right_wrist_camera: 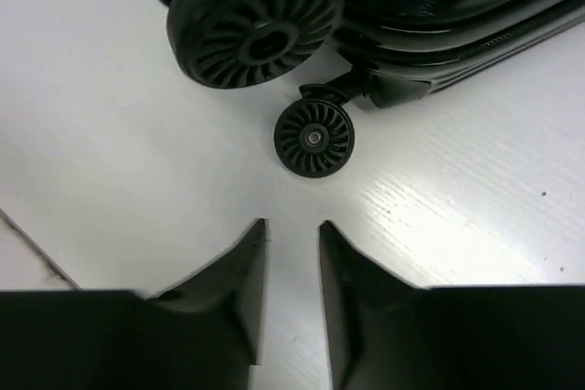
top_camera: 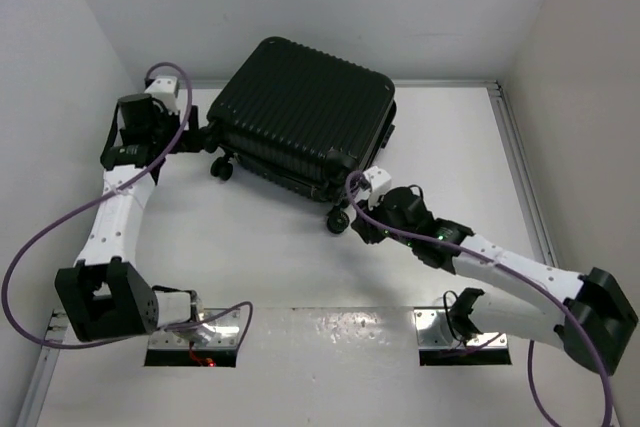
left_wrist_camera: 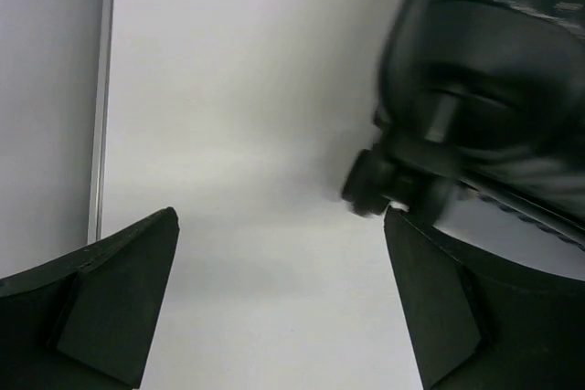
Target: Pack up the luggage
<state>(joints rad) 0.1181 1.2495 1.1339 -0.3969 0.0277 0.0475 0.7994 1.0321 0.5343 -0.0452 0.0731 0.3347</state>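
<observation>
- My left tool [left_wrist_camera: 281,216] is released, jaws spread wide with nothing between them; its right finger sits just beside a small wheel [left_wrist_camera: 370,184] of the luggage [top_camera: 300,112], and I cannot tell if they touch
- My right tool [right_wrist_camera: 292,226] is narrowed to a slim gap and grips nothing; a spoked wheel [right_wrist_camera: 313,138] stands at its 12 o'clock, apart from the fingertips
- The luggage lies shut, ribbed black shell up, turned askew toward 12 o'clock on the white tabletop [top_camera: 270,277]; my left tool is at its 9 o'clock, my right at its 5 o'clock
</observation>
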